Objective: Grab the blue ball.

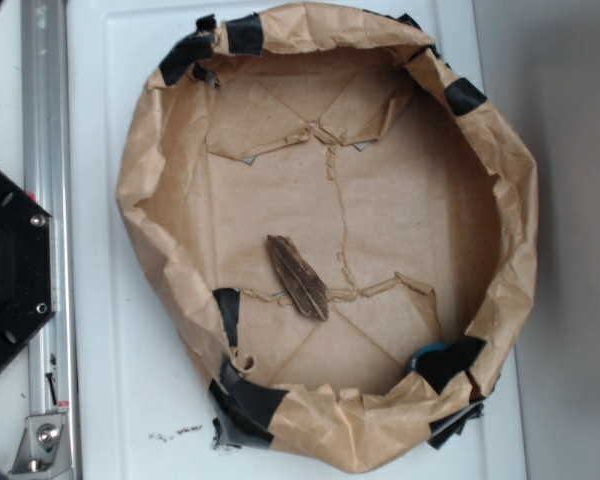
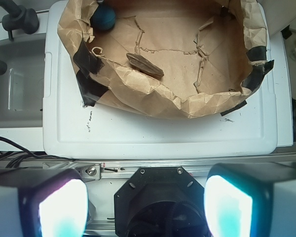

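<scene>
In the wrist view the gripper [image 2: 145,207] sits at the bottom, fingers [image 2: 61,207] spread wide, holding nothing. Far ahead, upper left, the blue ball [image 2: 103,17] hides inside the brown paper bowl [image 2: 153,101], past the wood sliver [image 2: 144,65].

Crinkly matt brown paper bowl [image 1: 500,200] patched with black tape [image 1: 245,405], rough wood sliver [image 1: 297,277], slightly textured blue ball [image 2: 103,18] at 5 o'clock, smooth white plastic bench [image 2: 158,133].
</scene>
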{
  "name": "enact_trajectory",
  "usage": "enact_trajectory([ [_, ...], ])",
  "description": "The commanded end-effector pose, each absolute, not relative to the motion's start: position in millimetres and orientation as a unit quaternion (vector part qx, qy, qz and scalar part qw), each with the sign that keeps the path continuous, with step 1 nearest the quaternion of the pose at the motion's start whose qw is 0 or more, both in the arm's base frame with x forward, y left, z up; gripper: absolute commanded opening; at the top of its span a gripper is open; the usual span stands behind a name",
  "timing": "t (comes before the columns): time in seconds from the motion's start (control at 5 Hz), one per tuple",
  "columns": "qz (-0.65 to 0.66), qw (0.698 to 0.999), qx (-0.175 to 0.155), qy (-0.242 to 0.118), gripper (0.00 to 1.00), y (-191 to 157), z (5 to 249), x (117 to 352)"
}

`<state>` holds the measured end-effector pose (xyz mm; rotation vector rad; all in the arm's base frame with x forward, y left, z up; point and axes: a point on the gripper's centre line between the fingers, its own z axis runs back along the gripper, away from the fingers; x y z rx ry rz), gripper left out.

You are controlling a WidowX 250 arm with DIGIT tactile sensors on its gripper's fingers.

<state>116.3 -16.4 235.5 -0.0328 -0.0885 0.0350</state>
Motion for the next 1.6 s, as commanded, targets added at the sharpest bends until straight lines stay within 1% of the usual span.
enact_trajectory([
  [0.0, 0.017, 0.999, -0.016, -0.044, 1.00, -16.4, 235.5, 116.3],
  [0.2, -0.025, 0.992, 0.029, -0.123, 1.00, 7.0, 210.2, 159.1],
  [0.4, -0.046, 0.971, -0.006, -0.234, 1.00, 21.1, 187.6, 199.5],
  [0.6, -0.059, 0.973, 0.015, -0.222, 1.00, 42.1, 170.3, 230.3],
  [0.8, -0.084, 0.978, -0.009, -0.192, 1.00, 52.2, 137.9, 261.7],
  [1.0, -0.158, 0.969, -0.030, -0.188, 1.00, 12.1, 120.7, 281.5],
  [1.2, -0.212, 0.958, -0.037, -0.188, 1.00, -28.4, 115.3, 288.0],
  [1.4, -0.275, 0.938, -0.051, -0.204, 1.00, -63.7, 99.6, 297.0],
])
